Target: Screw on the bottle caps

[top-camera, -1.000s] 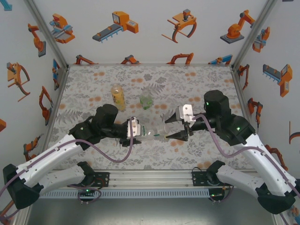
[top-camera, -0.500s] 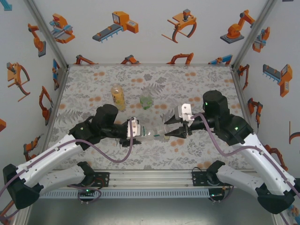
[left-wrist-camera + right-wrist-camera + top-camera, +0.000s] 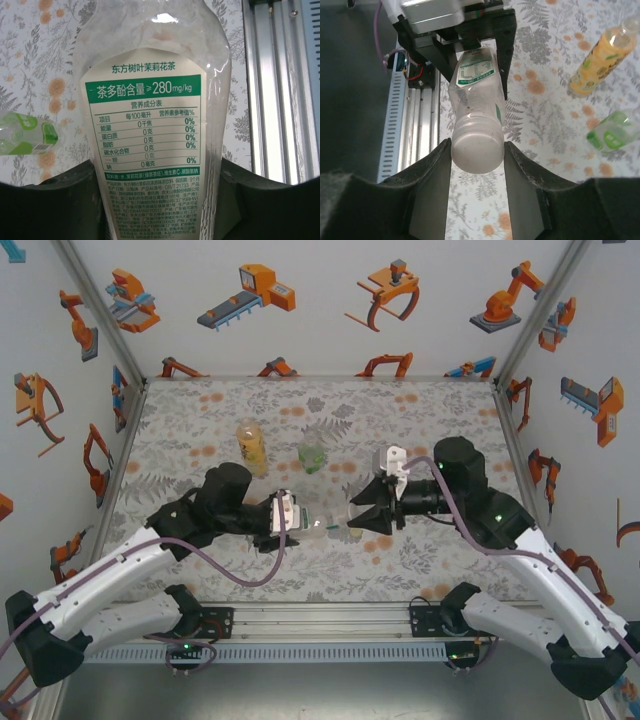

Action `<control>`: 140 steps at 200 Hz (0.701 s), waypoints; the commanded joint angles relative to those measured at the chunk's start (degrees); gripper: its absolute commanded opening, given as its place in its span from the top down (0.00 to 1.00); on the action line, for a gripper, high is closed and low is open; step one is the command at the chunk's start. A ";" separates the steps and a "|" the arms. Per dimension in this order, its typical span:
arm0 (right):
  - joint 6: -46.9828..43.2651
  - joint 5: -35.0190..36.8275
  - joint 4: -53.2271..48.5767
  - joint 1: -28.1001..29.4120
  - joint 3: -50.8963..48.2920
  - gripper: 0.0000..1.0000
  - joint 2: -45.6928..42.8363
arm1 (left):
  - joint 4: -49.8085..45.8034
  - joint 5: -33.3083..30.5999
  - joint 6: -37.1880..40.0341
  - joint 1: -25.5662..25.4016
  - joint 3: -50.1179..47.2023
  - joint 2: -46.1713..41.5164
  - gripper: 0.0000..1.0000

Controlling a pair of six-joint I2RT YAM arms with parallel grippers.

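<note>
Right gripper (image 3: pixel 477 150) closed on white cap (image 3: pixel 476 159), cap on mouth of clear bottle (image 3: pixel 470 80). Left gripper (image 3: pixel 157 180) clamps the bottle's labelled body, held tilted over table (image 3: pixel 200 420), neck end up. Amber bottle (image 3: pixel 251 445) and green bottle (image 3: pixel 313 455) sit further back, apart.

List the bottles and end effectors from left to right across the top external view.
Amber-yellow plastic bottle, left end effector, slim clear plastic bottle with green-white label, right end effector closed on its white round plastic cap. Short green-tinted plastic bottle omitted: it overlaps the clear one.
</note>
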 commanded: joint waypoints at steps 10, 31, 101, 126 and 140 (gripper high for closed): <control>27.16 10.93 8.89 0.44 -2.28 1.00 0.08 | 3.19 -1.26 -0.77 -0.19 0.27 -1.08 0.98; 42.81 16.24 9.10 0.49 -3.80 1.00 0.01 | 3.71 -2.39 -1.11 -0.19 0.01 -1.26 0.98; 83.39 15.93 4.13 0.41 -8.66 1.00 2.42 | 4.69 -6.81 -2.59 -0.19 0.26 -0.27 0.98; 82.87 17.79 3.17 0.44 -8.94 1.00 1.15 | 4.70 -5.53 -2.66 -0.23 0.31 -0.34 0.98; 81.95 18.31 3.36 0.41 -8.60 0.93 0.81 | 4.70 -4.81 -2.61 -0.19 0.18 -0.49 0.98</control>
